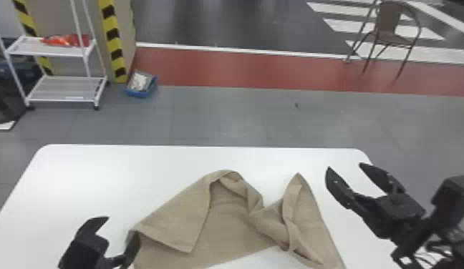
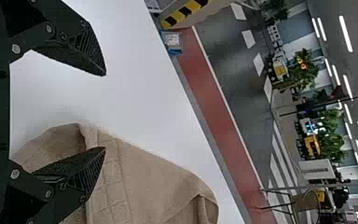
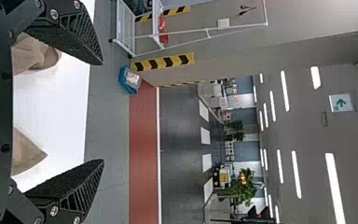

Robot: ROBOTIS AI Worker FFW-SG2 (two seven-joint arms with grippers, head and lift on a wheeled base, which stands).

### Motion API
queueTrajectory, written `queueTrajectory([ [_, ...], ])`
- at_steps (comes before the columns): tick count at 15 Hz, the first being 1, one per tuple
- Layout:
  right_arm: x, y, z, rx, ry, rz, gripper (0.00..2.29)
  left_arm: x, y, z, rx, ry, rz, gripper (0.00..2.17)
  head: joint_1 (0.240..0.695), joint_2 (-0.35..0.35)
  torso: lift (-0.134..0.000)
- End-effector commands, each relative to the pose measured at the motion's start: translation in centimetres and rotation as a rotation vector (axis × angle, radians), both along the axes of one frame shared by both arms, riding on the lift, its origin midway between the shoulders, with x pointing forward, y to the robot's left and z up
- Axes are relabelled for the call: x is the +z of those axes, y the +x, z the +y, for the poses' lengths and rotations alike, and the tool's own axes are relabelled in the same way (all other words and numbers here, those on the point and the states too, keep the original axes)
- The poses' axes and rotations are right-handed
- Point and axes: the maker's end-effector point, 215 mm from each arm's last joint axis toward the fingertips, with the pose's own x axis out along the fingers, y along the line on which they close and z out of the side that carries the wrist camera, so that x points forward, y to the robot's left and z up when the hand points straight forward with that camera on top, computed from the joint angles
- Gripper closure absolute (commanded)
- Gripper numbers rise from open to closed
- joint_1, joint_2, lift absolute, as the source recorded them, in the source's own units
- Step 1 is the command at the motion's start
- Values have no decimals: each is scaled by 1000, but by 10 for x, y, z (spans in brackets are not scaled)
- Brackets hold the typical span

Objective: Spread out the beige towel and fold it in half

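beige rumpled cloth towel (image 1: 227,221) found on white round-cornered table (image 1: 116,171), near edge, betw. my claws; not flat: loose flap (image 1: 181,221) turned over on the left, twisted folds mid, pointed corner (image 1: 299,189) on the right. spreading incomplete, folding in half n/a for now.

my left black flat-fingered claw (image 1: 121,224): fingers wide apart, nil held; inner one at towel's left edge, prob. so it can pinch that side. my right black flat-fingered claw (image 1: 344,166): also wide open, nil held, just beyond pointed corner, presumably for access. rec.: grip both sides, pull apart. risk: twist tightens, hidden layers stay bunched.
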Motion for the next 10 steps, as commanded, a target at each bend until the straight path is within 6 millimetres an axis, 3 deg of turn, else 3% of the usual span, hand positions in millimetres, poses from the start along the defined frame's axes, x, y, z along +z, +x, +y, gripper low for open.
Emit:
queueTrajectory([
  [1, -22, -5, -27, -49, -46, 48, 167, -18, -24, 3, 24, -22, 98, 83, 695, -171, 0],
  [4, -69, -15, -81, -150, -56, 138, 181, -33, -38, -8, 24, -33, 130, 80, 695, -210, 0],
  [6, -93, -29, -113, -205, -101, 198, 188, -33, -45, -19, 10, -40, 141, 80, 695, -290, 0],
  [8, -120, -52, -131, -226, -94, 252, 218, -40, -54, -21, 12, -31, 181, 80, 695, -344, 0],
  [10, -140, -74, -140, -211, -76, 294, 289, -48, -61, -16, 28, -16, 226, 80, 695, -350, 0],
])
